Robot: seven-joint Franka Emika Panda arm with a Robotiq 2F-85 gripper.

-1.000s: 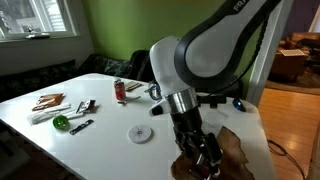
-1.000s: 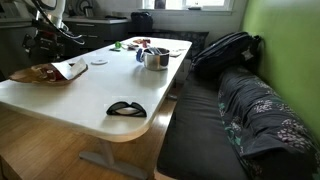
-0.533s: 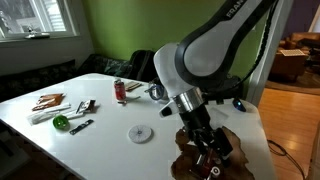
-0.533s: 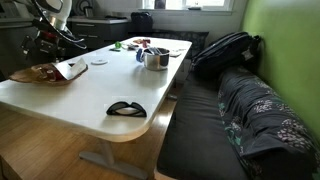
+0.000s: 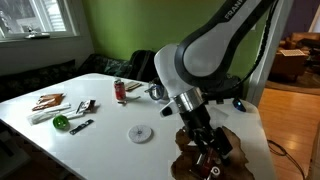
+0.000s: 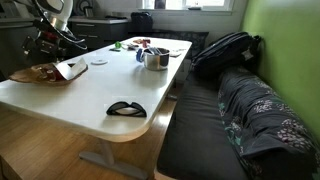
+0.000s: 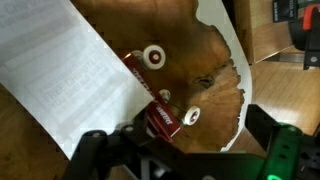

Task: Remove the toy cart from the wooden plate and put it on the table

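Arm swung over wooden plate [image 7: 200, 40]; toy cart [image 7: 145, 85] lies diagonal in wrist view, jaws open.

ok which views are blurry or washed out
Wrist view: the small reddish-brown toy cart reads clearly on the dark wavy-edged wooden plate, but the black pincer at the bottom edge is soft and shadowed; in an exterior view the bright window is blown out, in an exterior view the white rectangular table shows glare.
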